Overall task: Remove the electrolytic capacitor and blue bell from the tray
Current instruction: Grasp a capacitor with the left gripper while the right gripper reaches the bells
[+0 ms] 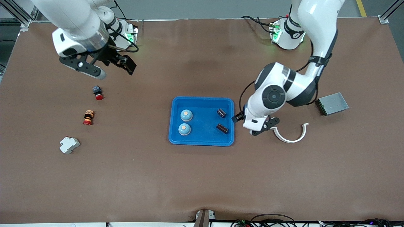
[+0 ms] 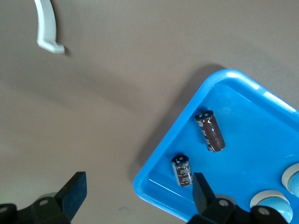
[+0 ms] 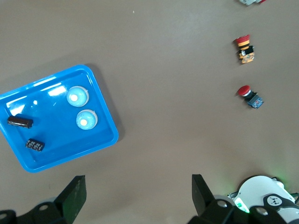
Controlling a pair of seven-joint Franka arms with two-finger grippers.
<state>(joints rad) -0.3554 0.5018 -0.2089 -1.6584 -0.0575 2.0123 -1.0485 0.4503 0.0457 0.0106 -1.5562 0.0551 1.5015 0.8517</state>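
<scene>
A blue tray [image 1: 203,104] sits mid-table. In it lie two light-blue bells [image 1: 186,115] [image 1: 184,129] toward the right arm's end and two dark capacitors [image 1: 221,113] [image 1: 222,128] toward the left arm's end. My left gripper [image 1: 244,124] is open and empty, well above the tray's edge at the left arm's end. The left wrist view shows the tray [image 2: 252,121], both capacitors [image 2: 210,130] [image 2: 182,170] and my gripper [image 2: 138,193]. My right gripper [image 1: 112,69] is open and empty, high over the table near its base. The right wrist view shows the tray [image 3: 56,135] and bells [image 3: 77,96].
A white curved piece [image 1: 275,129] and a grey metal box [image 1: 333,103] lie toward the left arm's end. A red push button [image 1: 98,92], an orange-red button [image 1: 88,117] and a white breaker [image 1: 69,145] lie toward the right arm's end.
</scene>
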